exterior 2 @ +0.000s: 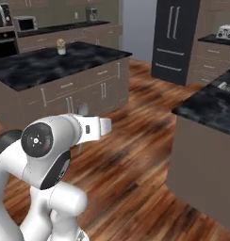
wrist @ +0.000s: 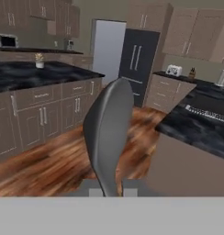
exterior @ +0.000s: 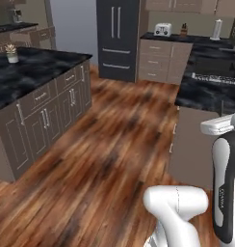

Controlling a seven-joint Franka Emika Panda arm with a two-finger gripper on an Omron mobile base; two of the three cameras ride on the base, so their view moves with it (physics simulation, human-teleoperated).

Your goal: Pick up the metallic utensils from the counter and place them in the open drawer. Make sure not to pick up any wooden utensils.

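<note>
In the hand view a silver-grey metallic utensil point(wrist: 108, 133) with a broad rounded head stands straight up from between my fingertips. My gripper point(wrist: 112, 192) is shut on its thin stem and held in the air above the wooden floor. A black marble-look counter point(wrist: 196, 128) runs along the right, and its near corner point(exterior 2: 206, 110) is close to the arm. The open drawer and the wooden utensils are out of view.
A kitchen island point(exterior: 28, 77) with a black top, taupe cabinet fronts and a small potted plant point(exterior: 12, 53) stands to the left. Wooden floor point(exterior: 110, 159) lies open between island and counter. A dark fridge point(exterior: 117, 38) and a toaster point(exterior: 163, 29) are at the far wall.
</note>
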